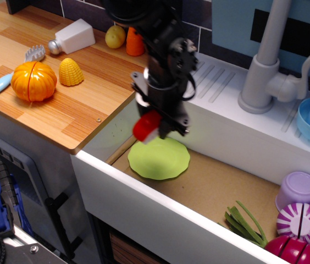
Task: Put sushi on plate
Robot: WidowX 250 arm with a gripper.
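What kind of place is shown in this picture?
Most likely a toy play kitchen. A wooden counter sits beside a white sink basin with a grey faucet, and plastic food lies about, such as the pumpkin and corn.

The arm [154, 33] is matte black throughout, built of blocky, angular segments with rounded joint housings. Thin black cables loop along its side near the wrist. The end effector [158, 125] is equally black, with small pale patches on its left face.
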